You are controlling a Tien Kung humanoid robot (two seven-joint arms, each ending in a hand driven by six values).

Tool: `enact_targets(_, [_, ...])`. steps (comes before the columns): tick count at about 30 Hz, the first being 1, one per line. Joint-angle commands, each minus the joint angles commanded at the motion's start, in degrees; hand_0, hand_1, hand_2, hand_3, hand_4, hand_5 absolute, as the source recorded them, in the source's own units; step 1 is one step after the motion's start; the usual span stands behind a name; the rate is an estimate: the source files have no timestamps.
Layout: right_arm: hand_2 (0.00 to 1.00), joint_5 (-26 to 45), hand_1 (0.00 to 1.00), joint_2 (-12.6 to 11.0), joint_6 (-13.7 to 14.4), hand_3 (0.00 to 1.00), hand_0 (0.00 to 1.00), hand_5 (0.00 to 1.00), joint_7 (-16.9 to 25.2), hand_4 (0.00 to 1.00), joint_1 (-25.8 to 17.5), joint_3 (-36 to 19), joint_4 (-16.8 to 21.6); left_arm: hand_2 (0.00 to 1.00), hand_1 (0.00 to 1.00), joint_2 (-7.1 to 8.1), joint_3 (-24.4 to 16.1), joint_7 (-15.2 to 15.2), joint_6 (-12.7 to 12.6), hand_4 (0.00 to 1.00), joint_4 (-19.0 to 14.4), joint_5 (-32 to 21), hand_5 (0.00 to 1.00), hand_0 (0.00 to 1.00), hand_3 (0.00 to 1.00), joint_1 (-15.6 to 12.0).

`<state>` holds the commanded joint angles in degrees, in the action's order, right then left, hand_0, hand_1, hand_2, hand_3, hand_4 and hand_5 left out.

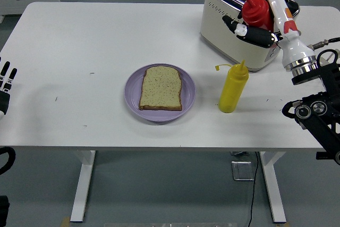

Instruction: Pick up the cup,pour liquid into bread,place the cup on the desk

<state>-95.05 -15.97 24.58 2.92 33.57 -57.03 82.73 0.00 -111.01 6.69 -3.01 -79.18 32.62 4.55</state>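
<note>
At the far left edge, the left hand (6, 81) rests just off the white surface (79, 41), fingers straight and holding nothing; it takes no part in this step.

Near the middle of the surface sits a purple plate (133, 97) with one slice of bread (161, 88) lying flat on it, bare on top as far as can be seen. Just to the right of the plate, a yellow squeeze bottle (233, 87) stands upright with its cap strap curling off to the left. Behind it, at the far right of the surface, is a cream toaster (228, 17).

Over the toaster, the right hand (256, 29) is wrapped around a red squeeze bottle (255, 10), which stands in for the cup the task names. The bottle is clear of the surface, held in the air in front of the toaster, with its thin nozzle tilted up and to the left.

By my reading, the pick-up is done and the carry toward the bread is in hand; pouring has not begun. The next move calls for bringing the bottle left, well past the yellow bottle without clipping it, until the nozzle is above the slice, then tipping the nozzle downward. The yellow bottle lies near that path and could be knocked over.
</note>
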Motion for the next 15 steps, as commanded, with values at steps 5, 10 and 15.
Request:
enact_targets(5, [0.146, -12.29, 0.002, -0.01, 0.27, 0.252, 0.002, 0.354, -4.62, 0.85, 5.24, 2.04, -2.35, 0.727, 0.73, 0.0, -0.15, -0.01, -0.02, 0.523, 0.0, 0.01, 0.937, 0.778, 0.662, -0.04])
enact_targets(10, [0.149, -24.05, 0.003, 0.27, -1.41, 0.255, 0.002, 0.35, -7.51, 0.847, 9.13, 4.35, -4.31, 0.727, 0.73, 0.0, -0.23, -0.01, -0.01, 0.523, 0.02, 0.0, 0.937, 0.777, 0.662, -0.13])
enact_targets(15, [0.149, -34.95, 0.003, 0.79, -3.39, 0.255, 0.002, 0.35, -8.83, 0.847, 12.51, 7.58, -5.68, 0.727, 0.73, 0.0, -0.25, 0.01, -0.02, 0.523, 0.05, 0.0, 0.937, 0.777, 0.662, -0.2])
